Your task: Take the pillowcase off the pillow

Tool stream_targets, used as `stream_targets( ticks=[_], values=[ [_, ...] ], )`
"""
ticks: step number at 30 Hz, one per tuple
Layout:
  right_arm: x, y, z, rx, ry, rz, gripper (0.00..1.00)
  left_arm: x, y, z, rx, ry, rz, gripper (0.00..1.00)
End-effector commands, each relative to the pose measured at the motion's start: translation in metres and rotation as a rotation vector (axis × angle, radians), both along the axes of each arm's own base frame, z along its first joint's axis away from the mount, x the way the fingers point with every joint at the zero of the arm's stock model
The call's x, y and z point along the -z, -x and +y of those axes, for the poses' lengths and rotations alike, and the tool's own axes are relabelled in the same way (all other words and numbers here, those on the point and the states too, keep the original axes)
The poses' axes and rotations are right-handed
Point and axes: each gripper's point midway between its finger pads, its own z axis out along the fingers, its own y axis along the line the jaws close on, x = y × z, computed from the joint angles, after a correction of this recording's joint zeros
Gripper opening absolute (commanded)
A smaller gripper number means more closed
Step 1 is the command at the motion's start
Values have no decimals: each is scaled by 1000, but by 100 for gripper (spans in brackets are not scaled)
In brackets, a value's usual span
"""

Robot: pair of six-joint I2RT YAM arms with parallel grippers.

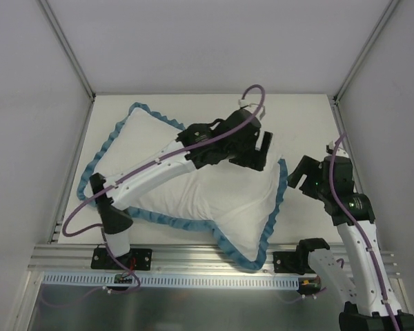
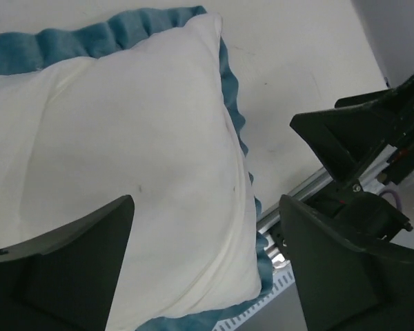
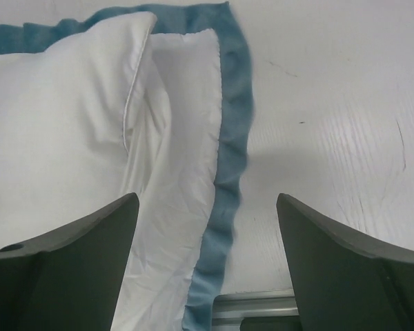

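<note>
The pillowcase lies on the table, white side out, with its teal ruffle all round. The plump white pillow fills it. In the right wrist view the pillow's piped corner lies against the case's flat white flap, beside the ruffle. My left gripper is open and empty above the pillow's far right corner. In its own view white cloth and ruffle lie below it. My right gripper is open and empty, just right of the ruffled right edge. In its own view it is above the ruffle.
The white table is boxed in by grey walls at the back and sides. An aluminium rail runs along the near edge, where the arm bases stand. My left arm stretches diagonally over the pillow. My right gripper also shows in the left wrist view.
</note>
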Motion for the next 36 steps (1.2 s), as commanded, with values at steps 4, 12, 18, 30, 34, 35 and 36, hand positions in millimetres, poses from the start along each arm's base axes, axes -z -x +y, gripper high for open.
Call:
stream_targets(
  ticks=[4, 12, 18, 30, 34, 35, 36],
  values=[
    [16, 31, -12, 78, -4, 20, 86, 46, -15, -16, 67, -258, -40, 99],
    [33, 48, -5, 73, -52, 56, 87, 111, -27, -42, 102, -371, 6, 99],
    [45, 55, 7, 34, -110, 83, 89, 176, -30, -38, 119, -520, 64, 84],
    [-18, 28, 92, -249, -362, -18, 92, 100, -60, 14, -76, -183, 236, 0],
    [-40, 12, 121, -295, -296, -19, 93, 63, -73, 32, -122, -63, 228, 0],
    [-54, 8, 124, -284, -294, -41, 93, 51, -71, 36, -128, -38, 213, 0],
    [-59, -1, 119, -234, -263, -69, 92, 47, -72, 38, -130, -28, 206, 0]
  ],
)
